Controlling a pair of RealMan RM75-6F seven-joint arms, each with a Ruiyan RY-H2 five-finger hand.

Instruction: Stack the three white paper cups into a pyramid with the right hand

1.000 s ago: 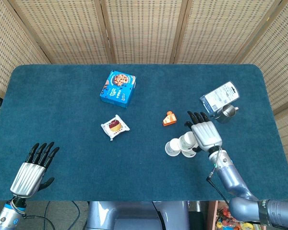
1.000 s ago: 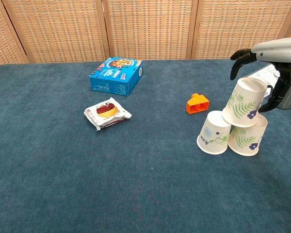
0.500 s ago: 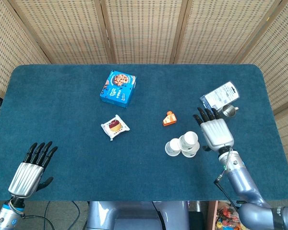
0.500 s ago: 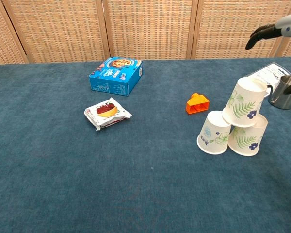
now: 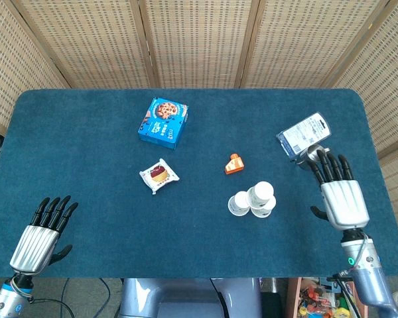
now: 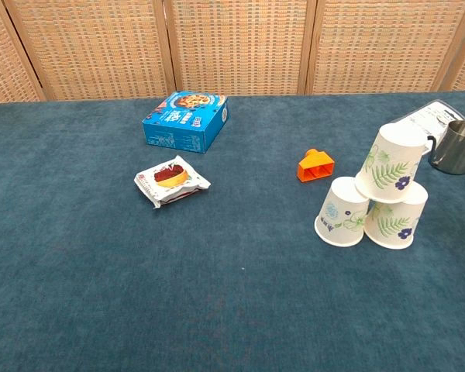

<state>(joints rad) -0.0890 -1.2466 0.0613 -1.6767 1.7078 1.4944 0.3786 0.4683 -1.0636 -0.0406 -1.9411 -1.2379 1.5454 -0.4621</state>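
Note:
Three white paper cups with leaf prints stand upside down as a pyramid: a left base cup (image 6: pixel 342 212), a right base cup (image 6: pixel 395 216), and a tilted top cup (image 6: pixel 390 163) resting on both. In the head view the top cup (image 5: pixel 260 193) sits over the base pair. My right hand (image 5: pixel 339 193) is open, fingers spread, well to the right of the cups and touching nothing. Above the near left table edge, my left hand (image 5: pixel 42 232) hovers open. Neither hand shows in the chest view.
A blue cookie box (image 6: pixel 186 120) and a wrapped pastry (image 6: pixel 171 179) lie left of centre. An orange wedge (image 6: pixel 315 165) sits just behind the cups. A metal cup (image 6: pixel 456 146) and a plastic packet (image 5: pixel 304 133) are at the far right.
My right hand has let go of the top cup and drawn back to the right and toward the near edge, leaving the chest view. The cups stay stacked. The left hand barely moved.

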